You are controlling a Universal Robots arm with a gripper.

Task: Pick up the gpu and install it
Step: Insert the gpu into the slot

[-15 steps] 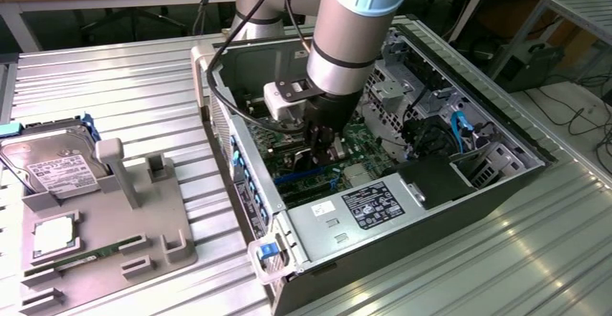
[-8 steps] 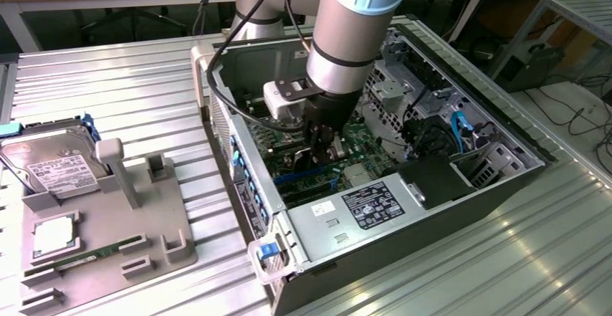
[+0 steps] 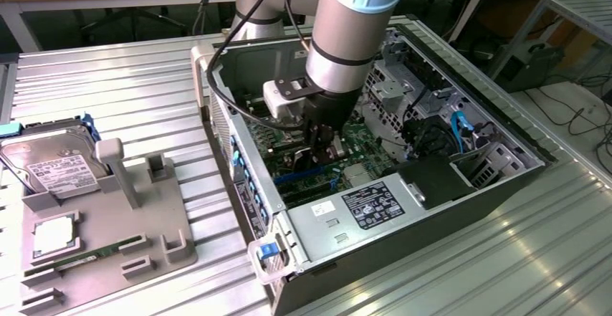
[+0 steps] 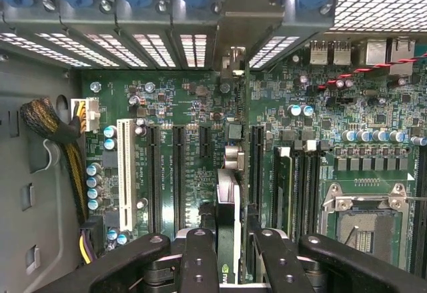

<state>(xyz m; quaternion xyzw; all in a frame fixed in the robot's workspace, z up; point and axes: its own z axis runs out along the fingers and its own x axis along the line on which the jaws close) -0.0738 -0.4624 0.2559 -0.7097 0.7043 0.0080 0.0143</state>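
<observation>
Gpu (image 4: 227,226) hangs edge-on over the motherboard (image 4: 200,139) inside the open computer case (image 3: 459,187), at the tabletop's (image 3: 143,79) three o'clock; the gripper (image 4: 229,249), its jaws clamped on the card, stands above black expansion slots (image 4: 179,173).

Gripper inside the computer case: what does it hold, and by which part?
The gripper holds the gpu edge-on, jaws clamped on its upper edge, above the motherboard slots.
</observation>
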